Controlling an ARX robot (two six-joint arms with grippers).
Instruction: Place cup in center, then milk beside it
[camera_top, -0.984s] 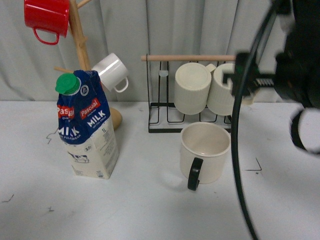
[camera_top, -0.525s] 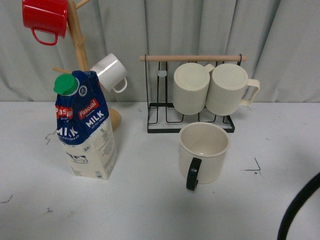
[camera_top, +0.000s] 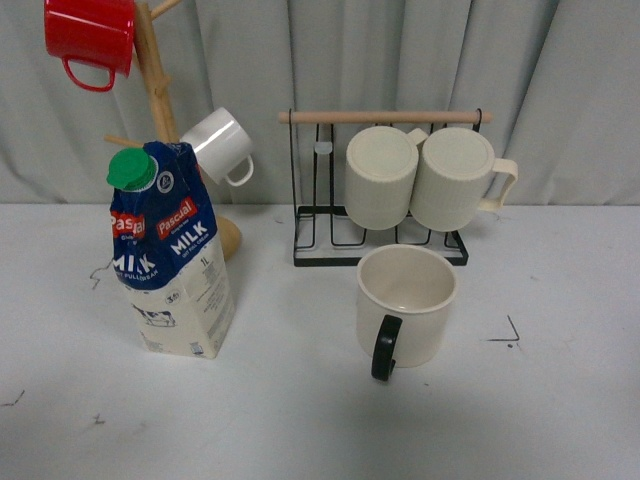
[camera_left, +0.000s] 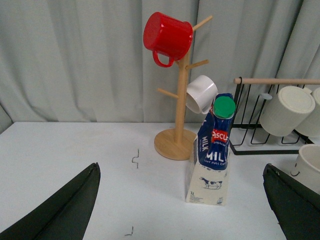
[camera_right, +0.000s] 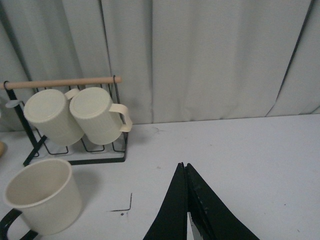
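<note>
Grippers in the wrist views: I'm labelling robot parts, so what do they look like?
Both are dark, near-black and unmarked. The left gripper shows two broad curved fingers tapering to points; the right gripper shows two slim wedge-shaped fingers. No cables or arms are visible.

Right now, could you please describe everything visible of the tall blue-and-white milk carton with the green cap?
The tall cardboard milk carton stands upright on the white table, apart from the black-handled cream mug. Crumpled blue top, red Pascual band, white MILK lettering, white base with cow drawing, round green cap on.
</note>
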